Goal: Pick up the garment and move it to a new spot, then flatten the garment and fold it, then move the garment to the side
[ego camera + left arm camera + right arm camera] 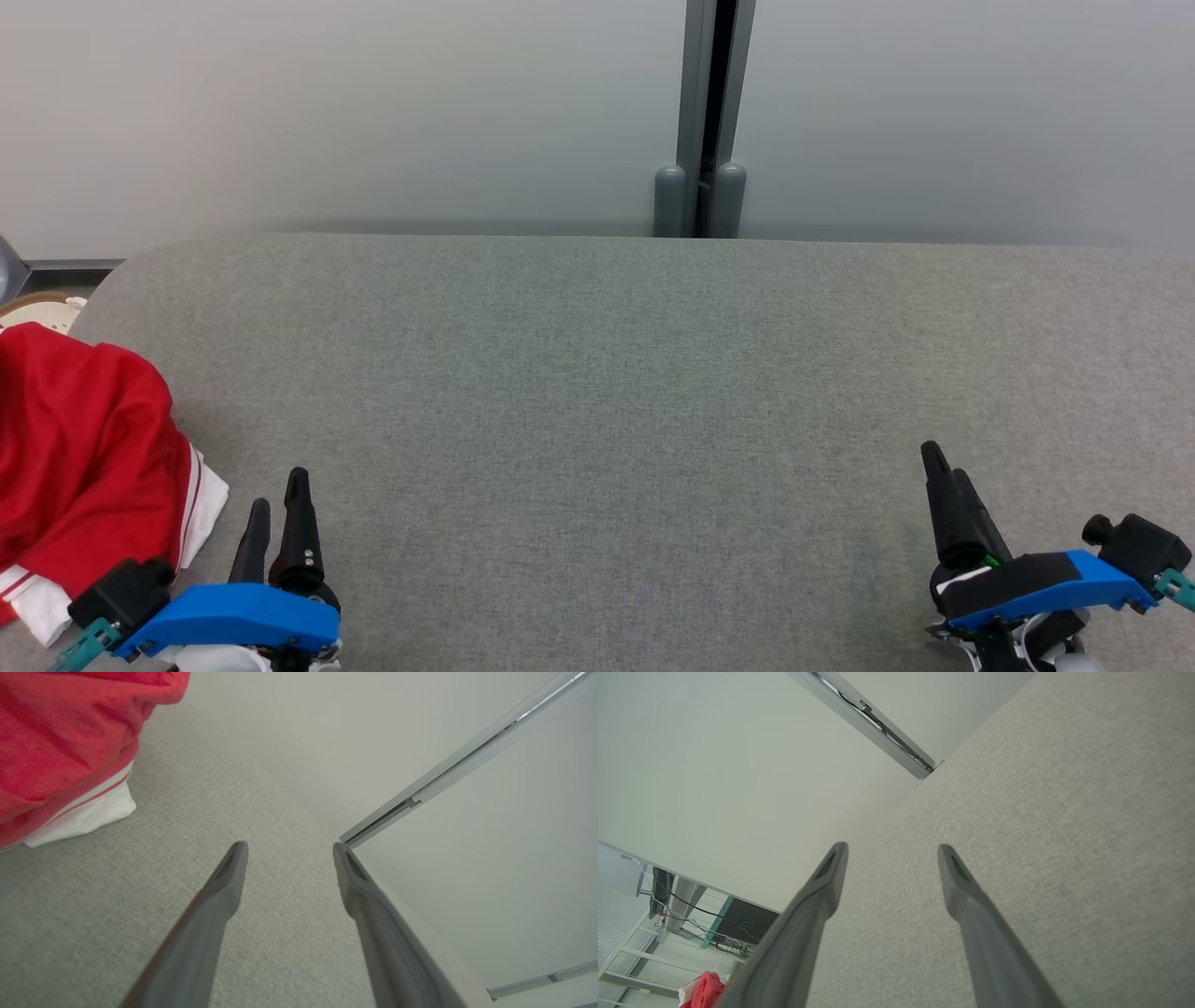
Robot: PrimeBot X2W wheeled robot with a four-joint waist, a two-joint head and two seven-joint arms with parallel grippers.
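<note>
Two grippers and one garment lie before me on a grey, cloth-covered tabletop [597, 373].

Far left: the garment [84, 448], red with a white part and a red-and-white striped hem, sits bunched in a heap at the tabletop's left edge, cut off by the head view's border. Behind it a pale round rim [42, 308] shows; it is possibly a basket, but I cannot tell.

Lower left: the left gripper [279, 493] hangs just beside the heap on its right, fingers pointing away from me. In the left wrist view the left gripper [289, 847] has its two dark fingers spread with bare grey cloth between them, holding nothing. The garment [60, 742] lies up and to the left of them, clear of both fingertips.

Centre: open tabletop. Beyond its far edge stands a pale wall with a grey upright post [700, 121].

Lower right: the right gripper [945, 464] hangs over bare cloth, well apart from the garment. In the right wrist view the right gripper [892, 846] shows a clear gap between its fingers, and they too hold nothing. A small patch of the garment [704, 989] shows at that view's bottom left.
</note>
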